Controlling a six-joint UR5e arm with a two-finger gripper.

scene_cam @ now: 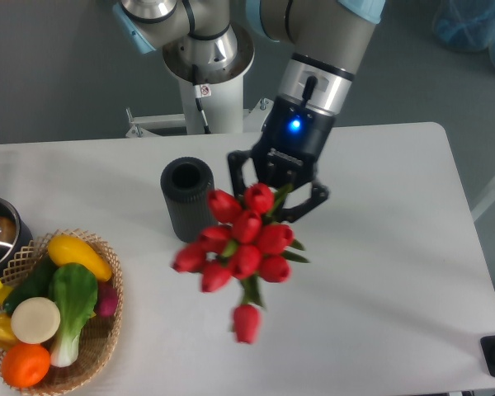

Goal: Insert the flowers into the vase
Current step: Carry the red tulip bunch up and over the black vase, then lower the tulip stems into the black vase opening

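Gripper (278, 191) at frame centre, fingers pinching flowers (241, 247), stems hidden behind blooms. Bunch hangs lower right of vase (187, 198), blooms near vase wall. Risks: wide bunch snags rim, tips vase; loose low tulip drops.

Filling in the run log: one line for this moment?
phase: carrying | gripper: shut on flowers | flowers: aloft, right of vase | vase: upright, empty

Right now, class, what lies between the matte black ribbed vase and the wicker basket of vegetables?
Only bare white table separates the vase from the wicker basket, as the fixed camera shows.
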